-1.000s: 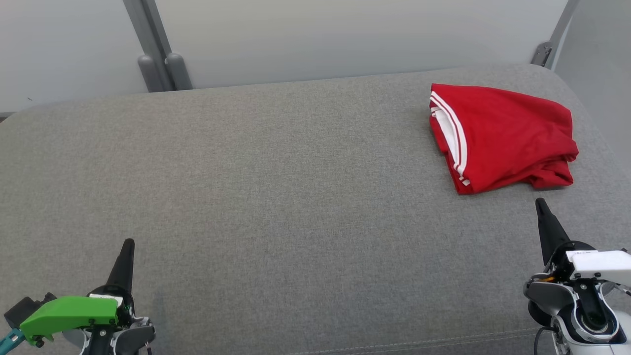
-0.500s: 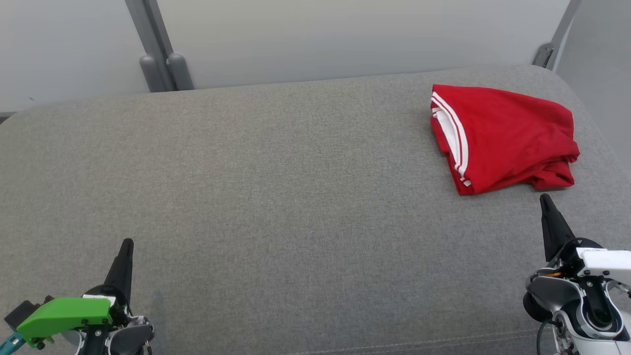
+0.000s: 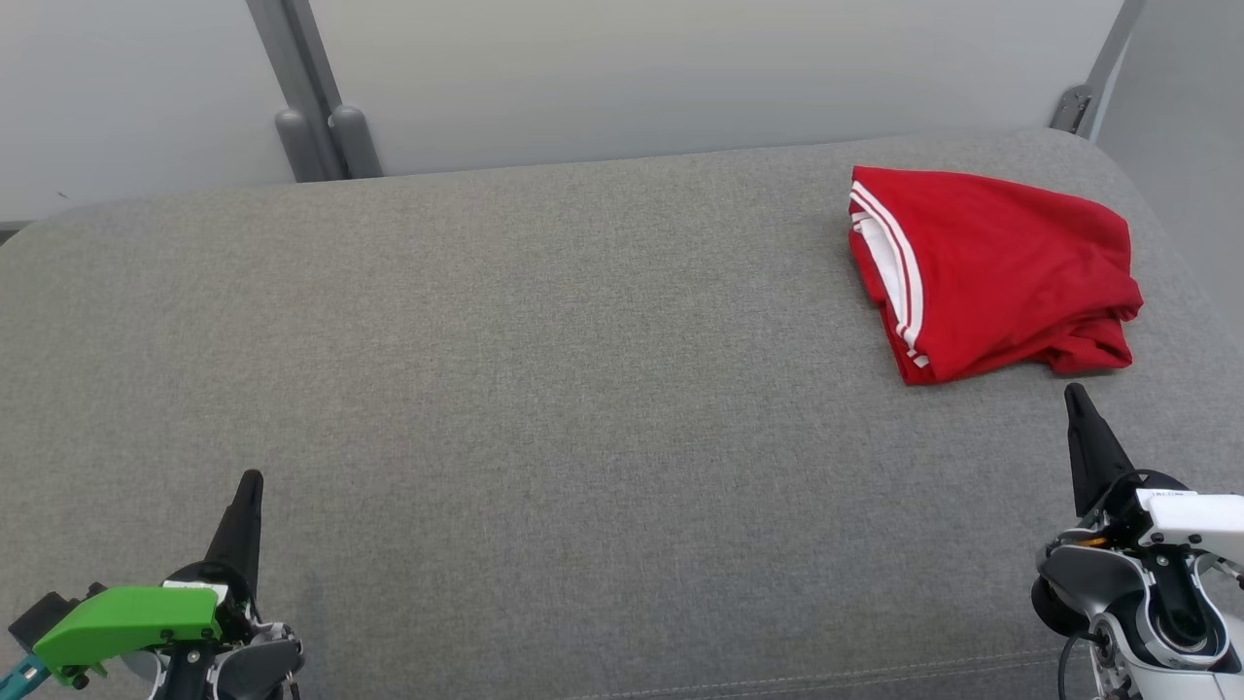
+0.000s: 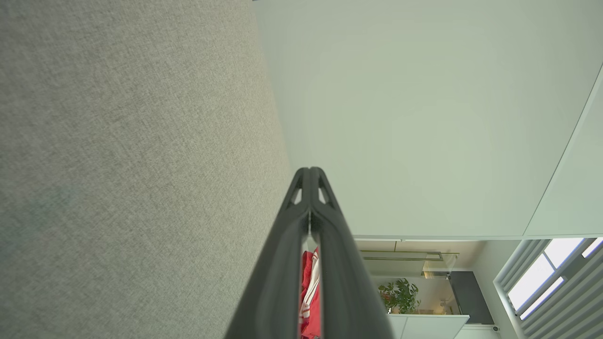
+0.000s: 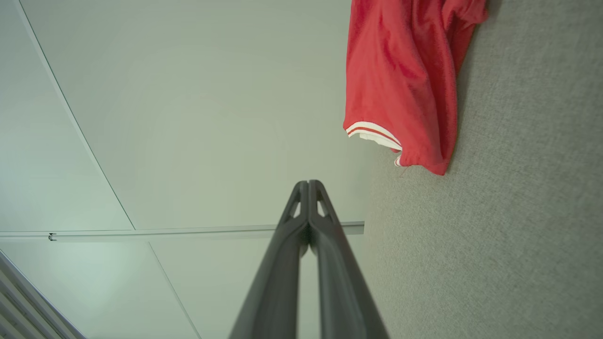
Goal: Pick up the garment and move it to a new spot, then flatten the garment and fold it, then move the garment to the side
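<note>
The garment [image 3: 991, 272] lies on the cushion [image 3: 544, 389], in its far right part, close to the cushion's back edge and right end. The right claw [image 3: 1074, 394] is just in front of the garment, off its near right corner and apart from it. The left claw [image 3: 250, 481] is well to the garment's left and farther forward, over the cushion's front left part. A wall panel [image 3: 680, 68] stands behind the garment, with a hinge [image 3: 1069, 105] behind the garment's right side. Two posts [image 3: 316, 136] stand behind the cushion, far to the garment's left.

red garment [image 3: 1001, 272], white stripes; grey cushion [image 3: 544, 389]
</note>
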{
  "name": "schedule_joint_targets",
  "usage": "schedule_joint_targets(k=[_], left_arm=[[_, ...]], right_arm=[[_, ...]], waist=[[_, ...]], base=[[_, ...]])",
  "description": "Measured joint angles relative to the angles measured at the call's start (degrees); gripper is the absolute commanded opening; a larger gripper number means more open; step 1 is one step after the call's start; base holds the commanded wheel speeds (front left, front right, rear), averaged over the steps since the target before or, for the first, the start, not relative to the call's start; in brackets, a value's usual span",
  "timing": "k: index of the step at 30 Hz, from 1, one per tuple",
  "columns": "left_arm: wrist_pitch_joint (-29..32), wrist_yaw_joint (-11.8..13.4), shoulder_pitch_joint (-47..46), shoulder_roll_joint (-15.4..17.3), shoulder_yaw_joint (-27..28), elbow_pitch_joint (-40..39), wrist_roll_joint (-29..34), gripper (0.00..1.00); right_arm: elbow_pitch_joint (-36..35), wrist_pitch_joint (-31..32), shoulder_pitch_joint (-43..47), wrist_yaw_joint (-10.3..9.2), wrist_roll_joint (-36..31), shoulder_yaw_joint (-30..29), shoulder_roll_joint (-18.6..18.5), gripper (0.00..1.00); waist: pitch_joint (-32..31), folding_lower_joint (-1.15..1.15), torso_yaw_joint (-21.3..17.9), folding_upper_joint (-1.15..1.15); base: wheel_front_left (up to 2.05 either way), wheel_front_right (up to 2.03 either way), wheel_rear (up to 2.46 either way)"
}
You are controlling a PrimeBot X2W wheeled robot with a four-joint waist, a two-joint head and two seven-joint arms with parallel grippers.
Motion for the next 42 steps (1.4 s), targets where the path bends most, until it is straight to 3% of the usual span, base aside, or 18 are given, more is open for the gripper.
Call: schedule_joint_targets(k=[42], left_arm=[[0.09,0.0,-0.03,-0.02,0.1,0.02,0.0,0.0]], right_arm=[[0.48,0.32,-0.05,0.02,0.0,-0.13,0.05,0.0]], waist=[[-0.01,0.0,-0.01,0.0]], base=[[0.0,0.0,0.0]])
